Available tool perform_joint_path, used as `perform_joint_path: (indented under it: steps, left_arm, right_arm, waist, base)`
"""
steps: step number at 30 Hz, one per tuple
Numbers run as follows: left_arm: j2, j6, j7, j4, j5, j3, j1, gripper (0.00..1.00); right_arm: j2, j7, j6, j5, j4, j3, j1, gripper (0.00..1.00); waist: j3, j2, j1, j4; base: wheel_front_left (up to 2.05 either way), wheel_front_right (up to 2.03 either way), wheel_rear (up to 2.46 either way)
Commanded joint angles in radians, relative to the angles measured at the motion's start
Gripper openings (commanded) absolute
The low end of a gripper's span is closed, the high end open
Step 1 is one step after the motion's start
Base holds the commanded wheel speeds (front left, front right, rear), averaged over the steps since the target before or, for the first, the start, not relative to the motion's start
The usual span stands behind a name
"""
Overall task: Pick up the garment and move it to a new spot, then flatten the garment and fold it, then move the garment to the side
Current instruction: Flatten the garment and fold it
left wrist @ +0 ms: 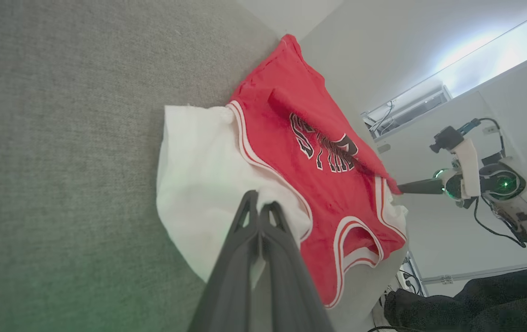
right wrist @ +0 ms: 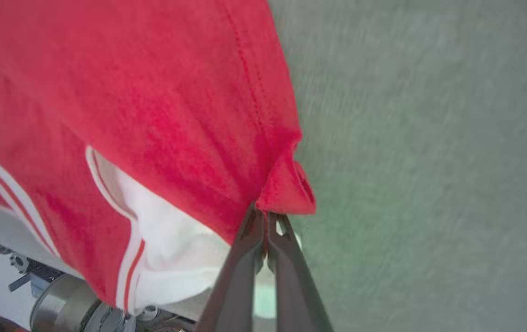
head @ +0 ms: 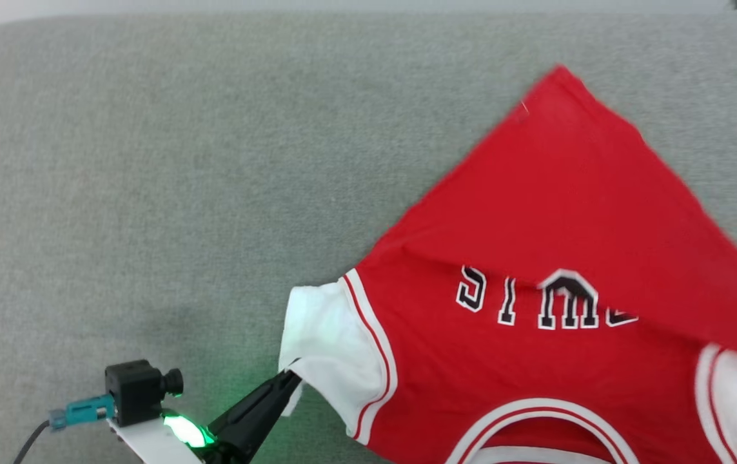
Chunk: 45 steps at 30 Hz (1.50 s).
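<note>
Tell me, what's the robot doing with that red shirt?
The robot is holding a red T-shirt with both arms over a grey fabric surface. Its left end effector is shut on a white sleeve, and its right end effector is shut on a bunched bit of the red hem. The shirt is partly folded over, with its lower part covering some of its lettering.

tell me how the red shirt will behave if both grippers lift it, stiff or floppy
Likely floppy: the garment creases and bunches where the right gripper pinches its red edge. Probably light, since the left gripper holds it by a thin pinch of white sleeve. It will likely sag between the two grips.
</note>
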Motion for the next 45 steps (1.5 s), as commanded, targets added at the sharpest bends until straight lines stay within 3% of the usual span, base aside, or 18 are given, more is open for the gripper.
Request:
perform_joint_path:
  steps: [1, 8, 14, 15, 16, 17, 28, 32, 38, 45]
  left_arm:
    - [0.001, 0.003, -0.003, -0.002, -0.002, 0.005, 0.01, 0.0]
    - [-0.001, 0.003, -0.003, -0.009, 0.008, 0.021, 0.032, 0.0]
    - [0.005, 0.002, -0.003, -0.016, 0.014, 0.023, 0.027, 0.0]
    - [0.006, 0.003, -0.003, -0.016, 0.015, 0.024, 0.029, 0.0]
    - [0.007, 0.002, -0.003, -0.016, 0.015, 0.025, 0.031, 0.0]
    - [0.006, 0.003, -0.003, -0.016, 0.016, 0.025, 0.033, 0.0]
    - [-0.013, 0.002, -0.002, -0.027, 0.024, 0.026, 0.036, 0.0]
    - [-0.022, 0.002, -0.002, -0.027, 0.028, 0.017, 0.017, 0.0]
    - [-0.037, 0.002, 0.0, -0.022, 0.03, -0.008, -0.028, 0.0]
    - [-0.052, 0.002, 0.002, -0.019, 0.033, -0.048, -0.09, 0.0]
  right_arm:
    - [0.013, 0.009, 0.0, -0.009, -0.025, -0.006, 0.048, 0.0]
    - [0.097, 0.045, 0.0, -0.064, -0.155, -0.04, 0.291, 0.0]
    - [0.177, 0.035, 0.0, -0.131, -0.208, -0.068, 0.341, 0.0]
    - [0.19, 0.025, 0.0, -0.144, -0.211, -0.08, 0.334, 0.31]
    - [0.2, 0.018, 0.0, -0.153, -0.214, -0.094, 0.326, 0.81]
    - [0.206, 0.012, 0.0, -0.157, -0.222, -0.111, 0.319, 1.0]
    - [0.176, 0.055, 0.0, -0.091, -0.407, -0.423, 0.235, 1.0]
    - [0.149, 0.018, 0.0, -0.15, -0.404, -0.441, 0.117, 1.0]
    - [0.139, -0.045, 0.0, -0.264, -0.287, -0.2, -0.21, 1.0]
    - [0.213, -0.021, 0.0, -0.338, -0.012, 0.111, -0.574, 1.0]
  waist:
    - [-0.02, 0.0, 0.0, -0.019]
    - [-0.027, 0.0, 0.0, -0.024]
    - [-0.022, 0.0, 0.0, -0.017]
    - [-0.022, 0.0, 0.0, -0.018]
    - [-0.022, 0.0, 0.0, -0.019]
    - [-0.022, 0.0, 0.0, -0.02]
    - [-0.011, 0.0, 0.0, -0.007]
    - [0.003, 0.0, 0.0, 0.007]
    - [0.041, 0.0, 0.0, 0.034]
    - [0.097, 0.0, 0.0, 0.075]
  base:
    - [0.0, 0.0, 0.0]
    - [0.0, 0.0, 0.0]
    - [0.0, 0.0, 0.0]
    - [0.0, 0.0, 0.0]
    - [0.0, 0.0, 0.0]
    - [0.0, 0.0, 0.0]
    - [0.0, 0.0, 0.0]
    - [0.0, 0.0, 0.0]
    - [0.0, 0.0, 0.0]
    - [0.0, 0.0, 0.0]
